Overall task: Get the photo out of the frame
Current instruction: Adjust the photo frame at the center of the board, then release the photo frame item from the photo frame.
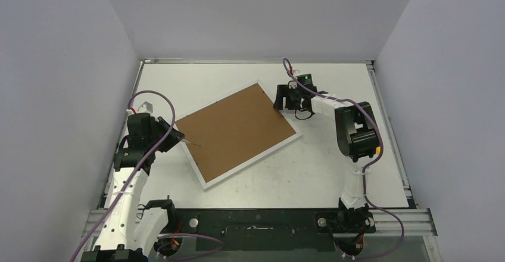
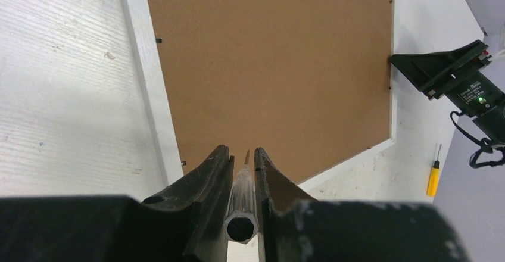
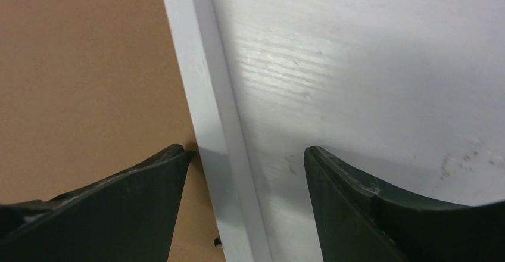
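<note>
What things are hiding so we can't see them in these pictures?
The photo: hidden in every view; the frame lies face down, its brown back covering it.
The clear tool tip, in the left gripper: too small, top view only.
Whether the right gripper touches the frame: right wrist view cannot tell.

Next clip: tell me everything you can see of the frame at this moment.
The frame is a large rectangle lying flat and back-up on the white table, turned diagonally. A narrow white border surrounds a brown fibreboard-looking back, with small black tabs along its inner edge. The photo is not visible. The open right pincer straddles its far right edge; the left pincer points a clear-handled tool over its near left edge. Contact cannot be told.
</note>
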Controlling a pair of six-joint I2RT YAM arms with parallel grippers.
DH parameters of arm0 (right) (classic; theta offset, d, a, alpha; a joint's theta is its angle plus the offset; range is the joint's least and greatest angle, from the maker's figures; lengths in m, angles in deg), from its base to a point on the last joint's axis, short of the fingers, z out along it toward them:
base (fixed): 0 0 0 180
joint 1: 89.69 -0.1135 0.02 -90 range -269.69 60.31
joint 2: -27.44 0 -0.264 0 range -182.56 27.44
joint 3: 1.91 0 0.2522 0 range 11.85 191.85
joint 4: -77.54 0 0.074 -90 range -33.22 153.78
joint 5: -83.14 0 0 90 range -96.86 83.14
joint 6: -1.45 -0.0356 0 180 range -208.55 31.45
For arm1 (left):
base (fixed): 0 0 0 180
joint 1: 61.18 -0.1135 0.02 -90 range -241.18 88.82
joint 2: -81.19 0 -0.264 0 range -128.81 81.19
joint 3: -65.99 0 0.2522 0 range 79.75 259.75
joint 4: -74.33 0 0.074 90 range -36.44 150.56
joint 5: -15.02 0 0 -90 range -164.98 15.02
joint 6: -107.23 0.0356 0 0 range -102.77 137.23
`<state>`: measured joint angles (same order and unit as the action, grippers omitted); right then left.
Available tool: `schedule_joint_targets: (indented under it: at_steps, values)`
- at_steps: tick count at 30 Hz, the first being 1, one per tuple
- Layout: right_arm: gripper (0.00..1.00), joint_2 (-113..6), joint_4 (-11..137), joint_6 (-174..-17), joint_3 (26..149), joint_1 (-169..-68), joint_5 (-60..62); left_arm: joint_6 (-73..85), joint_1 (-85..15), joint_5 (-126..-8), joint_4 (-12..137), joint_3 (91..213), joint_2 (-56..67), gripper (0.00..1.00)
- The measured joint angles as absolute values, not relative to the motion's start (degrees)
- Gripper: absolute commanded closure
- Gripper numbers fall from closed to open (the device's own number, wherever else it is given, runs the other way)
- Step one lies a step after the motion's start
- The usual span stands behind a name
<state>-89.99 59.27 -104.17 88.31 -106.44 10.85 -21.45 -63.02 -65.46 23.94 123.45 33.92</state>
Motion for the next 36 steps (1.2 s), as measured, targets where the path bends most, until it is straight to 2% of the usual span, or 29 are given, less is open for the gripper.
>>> schedule_joint_targets:
  at_steps: [3,7,11,15,20,21,22,25,26,30,33,35,36]
  values:
    - [0.38,-91.6,59.4,-103.5,90.3,-106.5,14.6,-21.5,-63.0,-64.2,24.4,123.5,33.9,1.00]
    - [0.65,-92.5,59.4,-102.7,91.3,-106.6,17.0,-21.5,-63.0,-63.5,24.4,123.5,33.9,1.00]
    - [0.80,-92.7,59.5,-103.0,91.3,-106.7,17.4,-21.6,-63.0,-62.9,24.4,123.5,33.7,1.00]
    - [0.89,-90.9,62.3,-104.4,88.0,-106.6,16.2,-21.8,-63.0,-62.3,24.9,123.5,33.1,1.00]
    - [0.94,-78.5,66.4,-108.8,70.9,-106.9,10.2,-23.7,-60.8,-61.0,28.3,122.3,31.0,1.00]
    - [0.94,-74.7,66.2,-110.0,66.4,-107.3,8.8,-24.2,-59.4,-61.2,29.0,121.9,30.4,1.00]
    - [0.88,-70.8,65.5,-111.4,62.3,-107.7,7.0,-24.7,-57.4,-61.4,29.8,121.6,29.7,1.00]
    - [0.62,-60.0,63.6,-116.4,52.2,-111.6,-0.3,-26.5,-50.6,-62.7,32.3,121.2,27.0,1.00]
    - [0.57,-56.6,63.3,-118.2,49.1,-113.9,-2.2,-27.2,-48.2,-63.0,33.5,121.2,25.9,1.00]
    - [0.49,-43.3,61.8,-123.3,39.8,-122.6,-3.6,-30.0,-39.1,-64.7,39.8,121.1,20.8,1.00]
    - [0.42,-38.2,59.9,-124.0,39.1,-122.0,-3.7,-31.7,-32.9,-65.6,44.4,121.1,16.9,1.00]
    - [0.43,-36.4,59.5,-123.8,39.2,-120.5,-3.2,-32.9,-30.0,-65.8,47.3,121.1,14.6,1.00]
    - [0.46,-35.6,59.0,-123.6,39.2,-119.4,-2.2,-33.6,-28.7,-65.9,48.9,121.1,13.4,1.00]
